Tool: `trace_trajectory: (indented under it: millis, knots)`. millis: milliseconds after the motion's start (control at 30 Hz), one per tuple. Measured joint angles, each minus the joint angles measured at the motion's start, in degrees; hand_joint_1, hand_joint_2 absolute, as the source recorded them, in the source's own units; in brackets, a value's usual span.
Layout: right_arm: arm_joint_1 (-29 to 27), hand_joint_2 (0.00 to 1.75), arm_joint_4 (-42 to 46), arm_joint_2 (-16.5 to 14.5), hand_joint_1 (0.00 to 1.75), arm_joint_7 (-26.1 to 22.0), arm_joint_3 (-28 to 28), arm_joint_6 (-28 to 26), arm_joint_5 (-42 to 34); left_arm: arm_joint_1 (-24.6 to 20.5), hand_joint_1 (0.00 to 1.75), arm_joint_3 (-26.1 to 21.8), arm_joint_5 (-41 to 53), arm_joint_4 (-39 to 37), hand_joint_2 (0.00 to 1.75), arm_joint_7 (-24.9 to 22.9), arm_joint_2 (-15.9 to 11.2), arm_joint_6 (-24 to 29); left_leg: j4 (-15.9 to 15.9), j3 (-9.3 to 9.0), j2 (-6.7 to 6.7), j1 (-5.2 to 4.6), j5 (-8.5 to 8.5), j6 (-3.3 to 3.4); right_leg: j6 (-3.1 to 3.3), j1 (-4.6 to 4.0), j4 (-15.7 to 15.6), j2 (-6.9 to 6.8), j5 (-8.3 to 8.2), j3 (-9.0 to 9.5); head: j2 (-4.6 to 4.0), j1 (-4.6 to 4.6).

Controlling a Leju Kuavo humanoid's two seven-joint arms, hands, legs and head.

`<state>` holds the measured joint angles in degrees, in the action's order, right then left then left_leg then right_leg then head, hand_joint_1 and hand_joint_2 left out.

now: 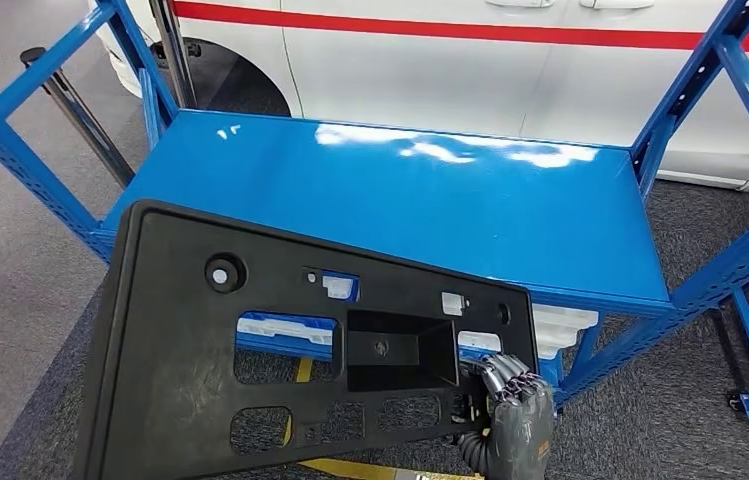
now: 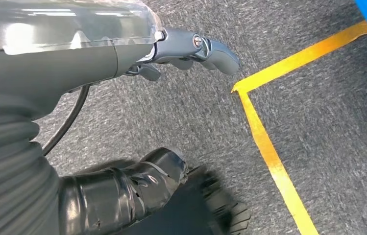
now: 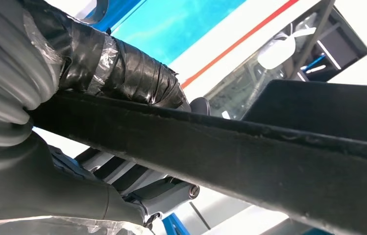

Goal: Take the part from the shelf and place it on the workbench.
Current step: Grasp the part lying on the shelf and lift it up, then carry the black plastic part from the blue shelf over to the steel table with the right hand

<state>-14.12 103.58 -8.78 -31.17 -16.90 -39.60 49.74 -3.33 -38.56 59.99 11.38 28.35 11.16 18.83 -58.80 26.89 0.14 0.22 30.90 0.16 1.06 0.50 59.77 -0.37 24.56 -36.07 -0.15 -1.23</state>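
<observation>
A large black plastic panel (image 1: 250, 360) with several cut-outs and a square recess hangs tilted in front of me, over the near edge of the blue benchtop (image 1: 400, 200). My right hand (image 1: 515, 420) grips its lower right edge, fingers curled over the rim. In the right wrist view the panel's thick edge (image 3: 250, 156) runs across the picture, clamped between the taped thumb (image 3: 122, 73) and the fingers below it. My left hand (image 2: 73, 63) hangs over the carpet with its thumb (image 2: 122, 191) and fingers (image 2: 206, 46) apart and nothing held.
Blue rack uprights stand at the left (image 1: 10, 140) and right (image 1: 710, 70) of the benchtop. A white car (image 1: 450, 40) with a red stripe is parked right behind it. White parts (image 1: 560, 325) lie on a lower level. Yellow tape (image 2: 269, 152) marks the grey carpet.
</observation>
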Motion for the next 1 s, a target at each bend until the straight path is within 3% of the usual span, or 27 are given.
trace_trajectory:
  millis: [33, 133, 167, 267, 300, 333, 367, 400, 467, 500, 533, 633, 667, 733, 800, 833, 867, 900, 933, 1000]
  knots:
    - [0.0, 1.75, 0.1, 0.0, 1.75, -0.1, 0.0, 0.0, -0.5, -0.1, 0.0, -0.1, 0.0, 0.0, 1.75, 0.0, 0.0, 0.0, 1.7, -0.78, -0.02, -0.18, 0.2, 0.27, -0.34, 0.02, -0.1, -0.05, -0.45, -0.14, 0.0, -0.01]
    - [-0.1, 1.75, 0.3, 0.0, 1.75, -0.2, 0.0, 0.0, -1.6, 0.0, 0.0, -0.2, 0.1, 0.0, 1.75, 0.0, 0.0, 0.1, 2.9, -0.26, 0.14, -0.15, -1.11, 1.25, -1.4, 0.1, -0.2, -0.01, -1.02, -0.44, 0.0, -0.04]
    - [-0.2, 1.75, 0.3, 0.0, 1.75, -0.2, 0.0, 0.0, -1.8, 0.1, 0.0, -0.2, 0.1, 0.0, 1.75, 0.0, 0.0, 0.1, 3.2, 0.14, 0.29, -0.03, -1.81, 1.71, -1.68, 0.13, 0.7, 0.09, 0.24, -0.85, 0.0, -0.09]
    - [-0.4, 1.75, 0.6, 0.0, 1.75, -0.5, 0.0, 0.0, -2.4, 0.0, 0.0, -0.2, 0.2, 0.0, 1.75, 0.1, 0.0, 0.2, 3.2, 2.03, 0.61, -0.11, -3.51, 2.46, -2.28, 0.28, 9.2, 0.29, 7.84, -3.36, 0.0, -0.21]
    - [-0.4, 1.75, 0.6, 0.0, 1.75, -0.6, 0.1, 0.0, -2.6, 0.0, 0.0, -0.3, 0.2, 0.0, 1.75, 0.1, 0.0, 0.2, 2.9, 2.76, 0.66, -0.16, -3.95, 2.44, -2.44, 0.3, 12.4, 0.29, 9.26, -3.94, 0.0, -0.2]
    - [-0.5, 1.75, 0.6, 0.0, 1.75, -0.8, 0.1, 0.0, -2.8, 0.0, 0.0, -0.3, 0.2, 0.0, 1.75, 0.1, 0.0, 0.2, 2.6, 3.56, 0.69, -0.18, -4.34, 2.39, -2.56, 0.33, 14.2, 0.28, 9.35, -3.8, 0.0, -0.2]
    - [-0.6, 1.75, 0.6, 0.0, 1.75, -0.9, 0.1, 0.0, -3.1, 0.1, 0.0, -0.3, 0.2, 0.0, 1.75, 0.1, 0.0, 0.2, 2.2, 4.38, 0.7, -0.17, -4.68, 2.28, -2.63, 0.38, 14.2, 0.27, 8.43, -2.77, 0.0, -0.2]
    - [-0.7, 1.75, 0.6, 0.0, 1.75, -0.9, 0.1, 0.0, -3.3, 0.1, 0.0, -0.4, 0.2, 0.0, 1.75, 0.1, 0.0, 0.2, 1.7, 5.24, 0.69, -0.14, -4.94, 2.14, -2.67, 0.46, 12.1, 0.26, 7.0, -0.74, 0.0, -0.2]
    - [-0.6, 1.75, 0.8, 0.0, 1.75, -1.1, 0.1, 0.0, -3.6, 0.0, 0.0, -0.4, 0.2, 0.0, 1.75, 0.1, 0.0, 0.3, 0.5, 6.68, 0.63, -0.15, -5.27, 1.74, -2.45, 0.46, 4.7, 0.31, 5.91, 4.41, 0.0, -0.19]
    - [-0.7, 1.75, 0.9, 0.0, 1.75, -1.1, 0.2, 0.0, -3.7, 0.0, 0.0, -0.4, 0.2, 0.0, 1.75, 0.1, 0.0, 0.3, 0.0, 7.12, 0.59, -0.21, -5.44, 1.47, -2.12, 0.35, 2.1, 0.36, 5.93, 6.1, 0.0, -0.17]
    - [-0.7, 1.75, 1.0, 0.0, 1.75, -1.2, 0.2, 0.0, -3.9, 0.0, 0.0, -0.4, 0.2, 0.0, 1.75, 0.1, 0.0, 0.4, -0.3, 7.42, 0.55, -0.27, -5.66, 1.16, -1.72, 0.22, 0.5, 0.42, 6.28, 6.89, 0.0, -0.15]
    - [-0.8, 1.75, 1.3, 0.0, 1.75, -1.3, 0.3, 0.0, -4.5, 0.1, 0.0, -0.5, 0.2, 0.0, 1.75, 0.1, 0.0, 0.4, -0.6, 7.85, 0.42, -0.16, -6.17, 0.05, -0.21, 0.04, 0.0, 0.38, 5.49, 6.17, 0.0, -0.15]
    - [-0.9, 1.75, 1.4, 0.0, 1.75, -1.4, 0.3, 0.0, -4.6, 0.1, 0.0, -0.6, 0.3, 0.0, 1.75, 0.1, 0.0, 0.5, -1.3, 8.24, 0.35, -0.07, -5.15, -0.29, 0.34, 0.07, -0.1, 0.29, 4.97, 5.68, 0.0, -0.13]
    - [-0.9, 1.75, 1.5, 0.0, 1.75, -1.4, 0.4, 0.0, -4.8, 0.2, 0.0, -0.7, 0.3, 0.0, 1.75, 0.0, 0.0, 0.5, -5.5, 9.65, 0.23, 0.14, -0.43, -0.82, 1.15, 0.14, -0.3, 0.13, 3.78, 4.43, 0.0, -0.08]
    - [-0.9, 1.75, 1.6, 0.0, 1.75, -1.4, 0.4, 0.0, -4.9, 0.2, 0.0, -0.9, 0.3, 0.0, 1.75, 0.0, 0.0, 0.6, -12.1, 11.18, 0.23, 0.23, 4.49, -1.1, 1.4, -0.04, -0.3, 0.11, 2.56, 2.82, 0.0, -0.03]
    - [-1.0, 1.75, 1.6, 0.0, 1.75, -1.5, 0.4, 0.0, -4.9, 0.2, 0.0, -1.0, 0.3, 0.0, 1.75, 0.0, 0.0, 0.6, -14.5, 11.22, 0.23, 0.24, 5.28, -1.1, 1.41, -0.15, -0.2, 0.09, 1.94, 1.98, 0.0, -0.04]
    - [-1.0, 1.75, 1.6, 0.0, 1.75, -1.5, 0.5, 0.0, -4.9, 0.2, 0.0, -1.0, 0.3, 0.0, 1.75, 0.0, 0.0, 0.6, -15.1, 10.4, 0.23, 0.23, 4.68, -1.01, 1.39, -0.24, -0.1, 0.07, 1.35, 1.15, 0.0, -0.03]
    - [-1.0, 1.75, 1.6, 0.0, 1.75, -1.6, 0.5, 0.0, -5.0, 0.2, 0.0, -1.1, 0.3, 0.0, 1.75, 0.0, 0.0, 0.6, -13.8, 8.63, 0.22, 0.18, 3.1, -0.81, 1.35, -0.32, 0.1, 0.07, 0.82, 0.41, 0.0, -0.03]
    - [-1.0, 1.75, 1.6, 0.0, 1.75, -1.6, 0.5, 0.0, -5.0, 0.2, 0.0, -1.1, 0.4, 0.0, 1.75, 0.0, 0.0, 0.7, -10.7, 6.01, 0.21, 0.05, 1.35, -0.48, 1.27, -0.37, 0.2, 0.08, 0.32, -0.26, 0.0, -0.03]
    - [-1.1, 1.75, 1.7, 0.0, 1.75, -1.7, 0.6, 0.0, -5.1, 0.0, 0.0, -1.2, 0.4, 0.0, 1.75, 0.1, 0.0, 0.8, -2.4, 0.32, 0.2, -0.35, 0.28, 0.34, 0.91, -0.41, 0.4, 0.08, -0.61, -1.1, 0.0, -0.03]
